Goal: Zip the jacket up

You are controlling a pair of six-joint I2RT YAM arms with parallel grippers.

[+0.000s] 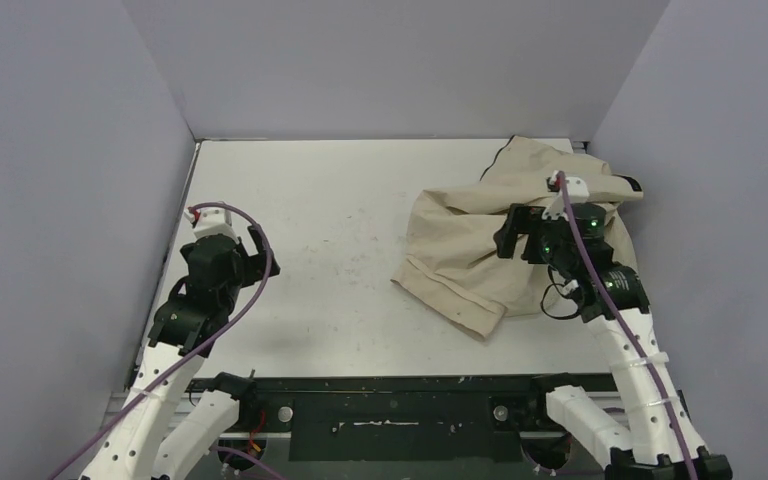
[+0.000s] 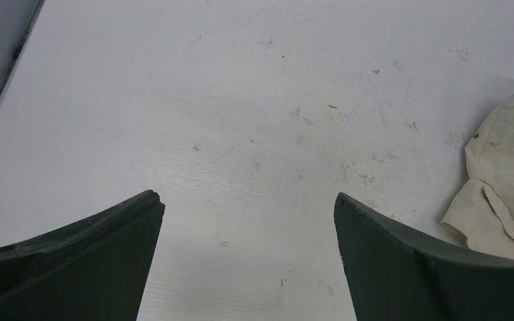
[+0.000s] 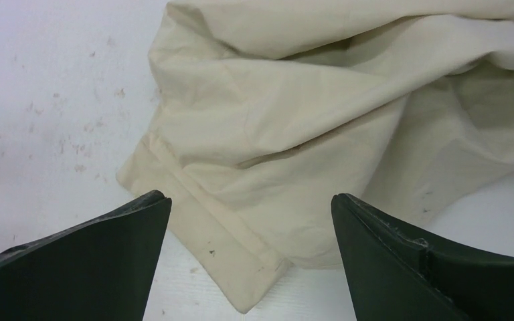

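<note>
Crumpled jacket (image 1: 458,245) lies beneath the spread right claw (image 1: 507,234).

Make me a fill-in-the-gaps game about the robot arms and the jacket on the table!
1. The jacket lies bunched up on the ____ side of the table.
2. The right gripper hangs over the jacket with its jaws ____.
3. The left gripper is open over bare table and holds ____.

Missing words: right; open; nothing.
</note>
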